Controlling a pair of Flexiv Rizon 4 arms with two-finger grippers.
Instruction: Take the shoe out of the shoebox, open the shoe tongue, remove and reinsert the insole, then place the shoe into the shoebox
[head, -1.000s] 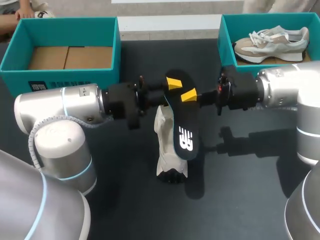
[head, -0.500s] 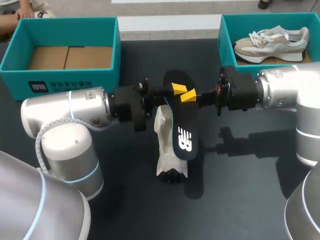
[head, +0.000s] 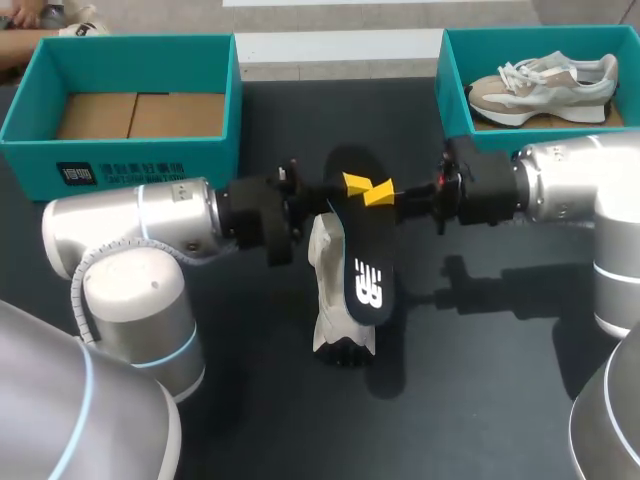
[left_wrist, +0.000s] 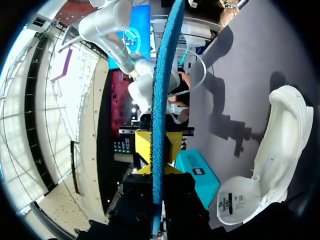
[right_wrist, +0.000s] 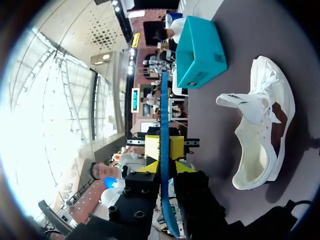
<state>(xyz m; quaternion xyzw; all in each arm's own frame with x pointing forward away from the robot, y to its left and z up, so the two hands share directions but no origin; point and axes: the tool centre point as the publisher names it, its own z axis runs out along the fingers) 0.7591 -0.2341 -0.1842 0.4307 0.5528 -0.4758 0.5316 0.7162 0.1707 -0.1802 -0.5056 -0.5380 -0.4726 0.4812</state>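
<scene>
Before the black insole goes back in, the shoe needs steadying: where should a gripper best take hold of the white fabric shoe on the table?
Probably the side wall of the white fabric shoe beside its opening, from above, one finger inside, one outside: the opening gapes with the tongue pulled clear, so that thin wall is exposed.

The left arm (head: 150, 215) and right arm (head: 570, 185) are silver-white tubes with pale-blue joint rings. A grey ribbed cable (head: 78, 275) hugs the left, at 9 o'clock. Black wrists bear the yellow-tipped left claw (head: 352, 183) and right claw (head: 378, 194).
</scene>
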